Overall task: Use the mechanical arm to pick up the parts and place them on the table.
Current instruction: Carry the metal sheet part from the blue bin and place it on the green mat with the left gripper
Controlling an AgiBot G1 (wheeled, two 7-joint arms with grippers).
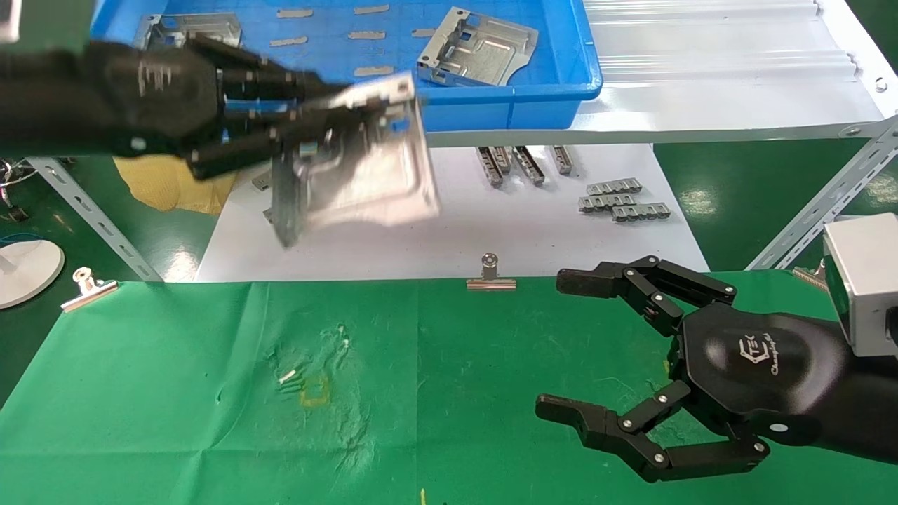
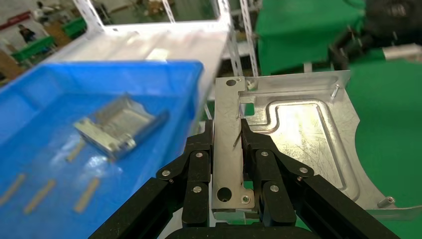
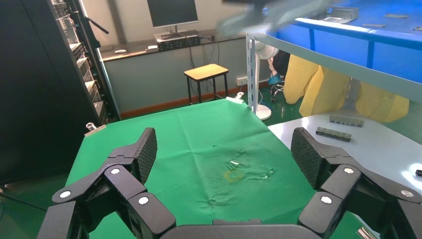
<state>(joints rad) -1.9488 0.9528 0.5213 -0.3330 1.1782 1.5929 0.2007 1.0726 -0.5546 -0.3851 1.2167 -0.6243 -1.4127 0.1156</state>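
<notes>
My left gripper (image 1: 330, 119) is shut on the bent rim of a silvery part (image 1: 372, 175) and holds it in the air in front of the blue tray, above the white board. The left wrist view shows the fingers (image 2: 259, 149) pinching that rim, with the part (image 2: 303, 139) spreading out beyond my left gripper (image 2: 228, 137). Another part (image 1: 480, 48) lies in the tray. A third (image 1: 186, 29) is half hidden behind my left arm. My right gripper (image 1: 565, 345) hovers open and empty over the right side of the green table (image 1: 210, 393), also open in its wrist view (image 3: 224, 149).
The blue tray (image 1: 554, 91) stands on a raised shelf at the back. On the white board (image 1: 456, 238) below it lie grey ridged strips (image 1: 621, 200). Binder clips (image 1: 491, 275) (image 1: 88, 287) pin the cloth's far edge. A yellow mark (image 1: 314, 393) sits left of centre.
</notes>
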